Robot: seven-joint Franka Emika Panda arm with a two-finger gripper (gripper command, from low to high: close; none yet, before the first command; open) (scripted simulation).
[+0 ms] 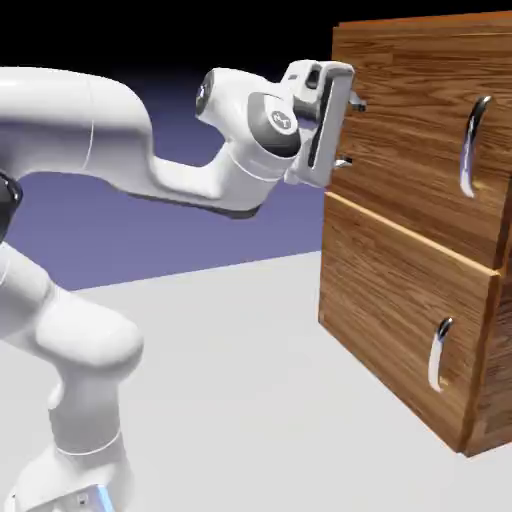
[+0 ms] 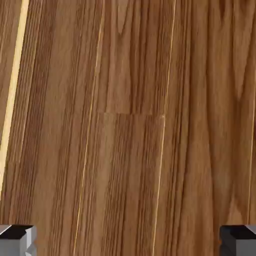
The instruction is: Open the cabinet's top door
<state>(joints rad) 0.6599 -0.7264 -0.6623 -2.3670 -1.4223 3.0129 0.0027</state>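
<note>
Showing handles (image 1: 473, 147): exterior view only.

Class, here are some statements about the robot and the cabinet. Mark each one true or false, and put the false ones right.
1. The claw is spread open. True.
2. The claw is gripping the top handle. False: it stands away from that handle, with nothing between its fingers.
3. The top door is standing wide open. False: it is closed.
4. The bottom handle is shorter than the top one. True.
5. The cabinet is painted white. False: it is brown wood grain.
6. The arm is white. True.
</note>
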